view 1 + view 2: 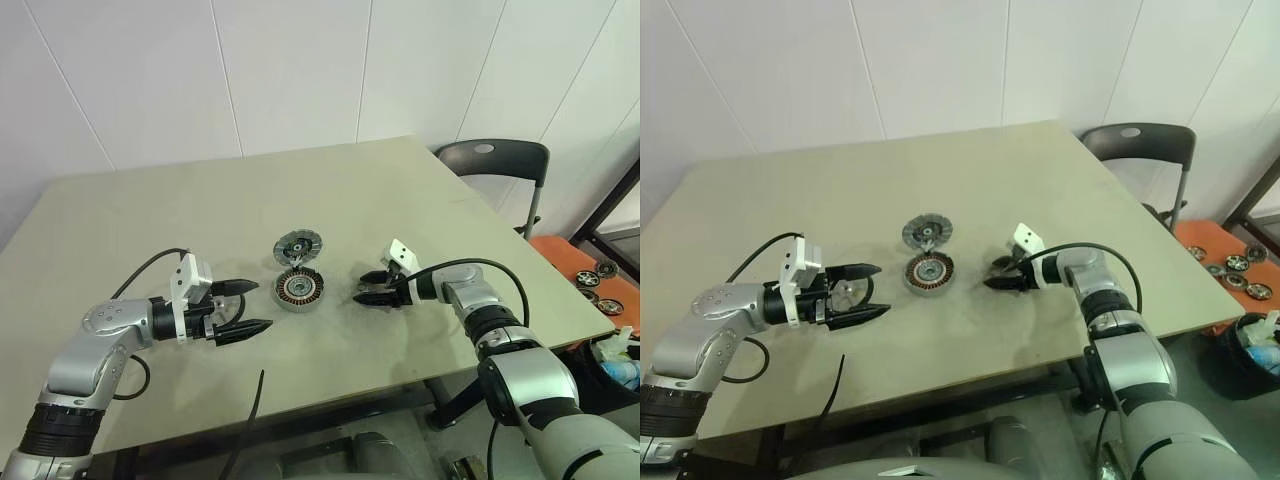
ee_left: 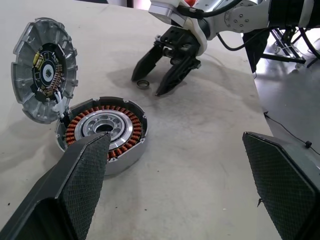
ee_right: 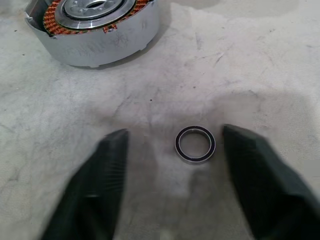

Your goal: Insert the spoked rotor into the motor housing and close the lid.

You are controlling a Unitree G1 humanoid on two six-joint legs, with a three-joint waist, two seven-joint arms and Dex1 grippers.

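The motor housing (image 1: 299, 289), a short silver cup with coppery windings around a central hole, sits open in the middle of the table. Its lid (image 1: 296, 246) stands tilted up at the housing's far rim, its inner face with a small board showing (image 2: 44, 70). The spoked rotor is out of view. A small dark-edged metal ring (image 3: 195, 144) lies on the table right of the housing. My right gripper (image 1: 362, 288) is low over it, a finger on each side, not touching. My left gripper (image 1: 262, 305) hangs open and empty left of the housing.
The beige table (image 1: 400, 200) ends close in front of me and to the right. A black cable (image 1: 255, 400) hangs over the front edge. A dark chair (image 1: 495, 165) stands off the far right corner, and an orange surface (image 1: 590, 270) with round metal parts lies beyond.
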